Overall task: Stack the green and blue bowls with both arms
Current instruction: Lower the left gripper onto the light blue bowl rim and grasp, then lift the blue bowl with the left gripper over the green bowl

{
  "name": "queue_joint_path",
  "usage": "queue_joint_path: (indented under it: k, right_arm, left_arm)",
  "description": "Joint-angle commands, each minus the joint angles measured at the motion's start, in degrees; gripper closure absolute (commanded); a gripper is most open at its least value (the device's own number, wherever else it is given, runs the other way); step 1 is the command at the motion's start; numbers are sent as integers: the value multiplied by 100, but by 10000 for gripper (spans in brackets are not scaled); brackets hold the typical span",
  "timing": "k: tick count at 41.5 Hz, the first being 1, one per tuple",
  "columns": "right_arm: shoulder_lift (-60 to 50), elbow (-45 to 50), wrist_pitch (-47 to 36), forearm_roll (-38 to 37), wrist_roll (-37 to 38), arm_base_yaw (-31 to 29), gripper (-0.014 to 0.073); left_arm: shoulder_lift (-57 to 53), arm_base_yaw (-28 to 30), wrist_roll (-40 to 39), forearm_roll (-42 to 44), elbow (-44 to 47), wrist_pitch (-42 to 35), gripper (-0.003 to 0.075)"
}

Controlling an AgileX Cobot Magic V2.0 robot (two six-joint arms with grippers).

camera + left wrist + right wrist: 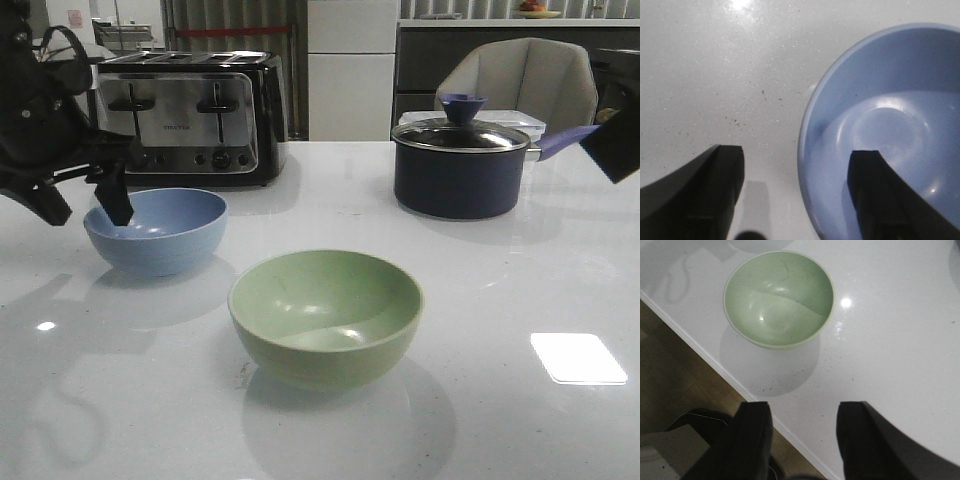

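Observation:
The light blue bowl [155, 232] stands at the left of the white table, and the pale green bowl [325, 315] stands at front centre, apart from it. My left gripper [85, 205] is open and straddles the blue bowl's left rim. In the left wrist view one finger [875, 190] is inside the blue bowl [890, 100] and the other is outside over the table, with the gripper [797, 152] not closed on the rim. My right gripper [802, 410] is open and empty, high above the table's front edge, well away from the green bowl [778, 297]. Only a corner of it [615, 140] shows at the front view's right edge.
A black and chrome toaster [190, 120] stands behind the blue bowl. A dark navy lidded saucepan [460, 165] stands at the back right, with a grey chair [520, 80] behind it. The table's front edge [740, 385] and the brown floor show in the right wrist view.

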Motion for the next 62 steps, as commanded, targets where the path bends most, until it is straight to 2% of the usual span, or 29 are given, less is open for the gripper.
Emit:
queue_joint_path:
  k: [1, 13, 20, 29, 36, 46, 54, 62]
  right_arm:
    - [-49, -165, -296, -5, -68, 7, 168]
    - [-49, -165, -296, -5, -68, 7, 168]
    - [-49, -165, -296, -5, -68, 7, 168]
    - [-49, -165, -296, -5, -68, 7, 168]
    - [-49, -165, -296, -5, -68, 7, 168]
    - [-49, -165, -296, -5, -68, 7, 168]
    - [-49, -165, -296, -5, -68, 7, 168]
    - [-49, -165, -296, -5, -68, 7, 168]
  left_arm:
    - [-172, -39, 10, -82, -200, -337, 308]
    - [-77, -39, 10, -174, -200, -389, 554]
    - [-89, -39, 10, -174, -298, -310, 629]
    - [-426, -122, 118, -210, -697, 370, 627]
    - [-923, -438, 486, -337, -842, 687, 627]
    - [-1475, -1263, 722, -427, -842, 1139, 627]
    - [-1425, -1981, 756, -427, -842, 1259, 627]
    - [-1349, -2450, 875, -417, -767, 1245, 627]
